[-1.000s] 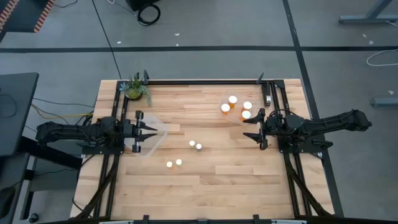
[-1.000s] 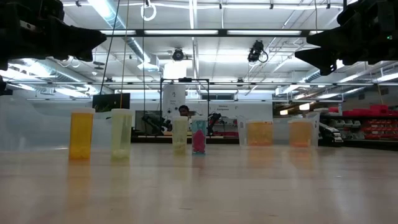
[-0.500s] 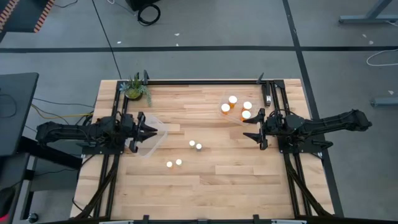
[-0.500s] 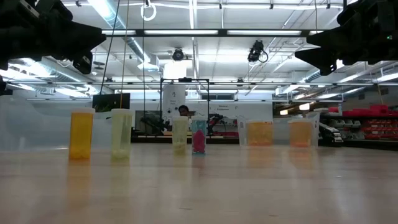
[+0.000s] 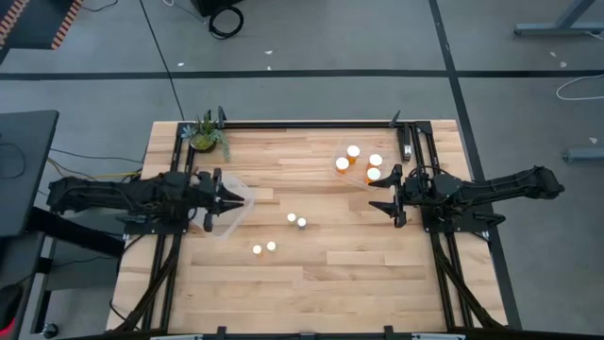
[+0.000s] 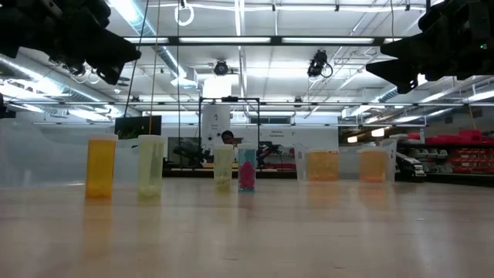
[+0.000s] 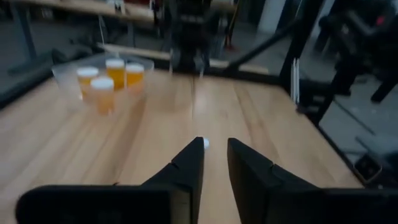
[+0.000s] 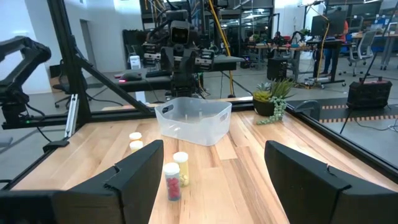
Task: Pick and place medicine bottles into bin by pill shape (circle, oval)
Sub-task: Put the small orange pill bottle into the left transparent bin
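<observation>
Several white-capped medicine bottles stand upright in a clear bin (image 5: pixel 363 162) at the far right, which shows as the bin (image 7: pixel 68 74) in the left wrist view. Loose bottles stand on their bases mid-table: one pair (image 5: pixel 295 220) and another pair (image 5: pixel 263 247). In the low view they are an orange bottle (image 6: pixel 101 166), two pale bottles (image 6: pixel 150 164) and a pink-filled bottle (image 6: pixel 246 168). My left gripper (image 5: pixel 236 196) (image 7: pixel 214 146) hovers over a second clear bin (image 5: pixel 231 208) at the left, with a narrow gap between its fingers and nothing in it. My right gripper (image 5: pixel 382 194) (image 8: pixel 214 168) waits wide open beside the right bin.
A small potted plant (image 5: pixel 205 135) stands at the far left corner. Black frame rails run along the table's left, right and far edges (image 5: pixel 311 123). Bare wood (image 5: pixel 311 283) lies toward the near edge.
My left gripper has reached a little toward the table's middle over the left bin, rolling about its own axis as it went.
</observation>
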`<action>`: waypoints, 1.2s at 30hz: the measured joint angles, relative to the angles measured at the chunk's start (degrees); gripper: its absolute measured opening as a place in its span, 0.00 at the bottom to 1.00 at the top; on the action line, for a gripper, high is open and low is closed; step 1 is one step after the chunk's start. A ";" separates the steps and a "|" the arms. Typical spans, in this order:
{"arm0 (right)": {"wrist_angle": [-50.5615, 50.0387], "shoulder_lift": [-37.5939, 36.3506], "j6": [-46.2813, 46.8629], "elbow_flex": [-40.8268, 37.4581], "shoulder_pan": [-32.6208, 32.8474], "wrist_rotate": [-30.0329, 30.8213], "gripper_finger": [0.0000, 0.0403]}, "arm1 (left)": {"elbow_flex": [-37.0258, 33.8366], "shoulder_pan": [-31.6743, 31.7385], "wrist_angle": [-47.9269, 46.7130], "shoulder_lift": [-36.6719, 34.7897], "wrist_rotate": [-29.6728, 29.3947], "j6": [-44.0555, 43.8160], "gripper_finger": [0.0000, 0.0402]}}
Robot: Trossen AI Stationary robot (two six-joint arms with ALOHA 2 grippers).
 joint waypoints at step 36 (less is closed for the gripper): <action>-0.69 -0.02 -0.01 0.02 0.01 0.01 0.71 | 32.85 -21.11 -27.54 49.93 -14.67 -24.77 0.33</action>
